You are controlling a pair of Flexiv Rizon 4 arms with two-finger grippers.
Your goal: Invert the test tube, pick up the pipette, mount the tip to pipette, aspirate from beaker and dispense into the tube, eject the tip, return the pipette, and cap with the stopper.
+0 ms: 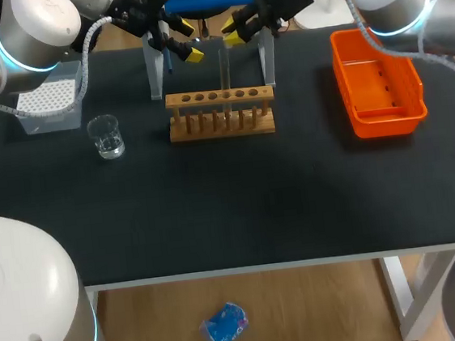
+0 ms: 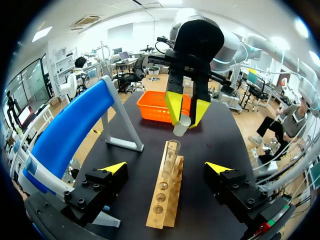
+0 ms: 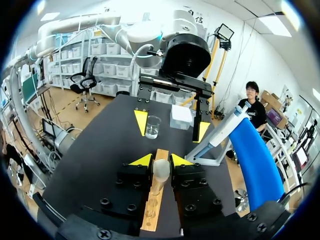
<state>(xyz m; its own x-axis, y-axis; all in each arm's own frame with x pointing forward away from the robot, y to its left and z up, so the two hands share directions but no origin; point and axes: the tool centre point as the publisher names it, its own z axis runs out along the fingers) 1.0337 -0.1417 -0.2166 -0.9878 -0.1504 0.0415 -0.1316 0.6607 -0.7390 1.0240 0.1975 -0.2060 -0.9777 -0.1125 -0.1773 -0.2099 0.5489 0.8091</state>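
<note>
A clear test tube [image 1: 224, 66] [image 2: 171, 151] stands upright in the wooden rack [image 1: 220, 113] [image 2: 165, 195] [image 3: 151, 207]. My right gripper [image 1: 233, 31] [image 2: 184, 116] [image 3: 161, 160] hangs just above the tube's mouth, shut on a pale stopper [image 2: 181, 126] [image 3: 161, 171]. My left gripper [image 1: 184, 51] [image 2: 166, 167] [image 3: 172, 126] is open on the rack's other side, its fingers set wide either side of the tube with nothing between them. A glass beaker [image 1: 106, 137] [image 3: 152, 127] sits at the table's left.
A tip box [image 1: 45, 103] [image 3: 181, 117] stands at the back left, behind the beaker. The blue pipette stand [image 2: 75, 130] [image 3: 250, 155] on grey legs [image 1: 154, 71] is behind the rack. An orange bin [image 1: 377, 81] [image 2: 160, 106] occupies the right side.
</note>
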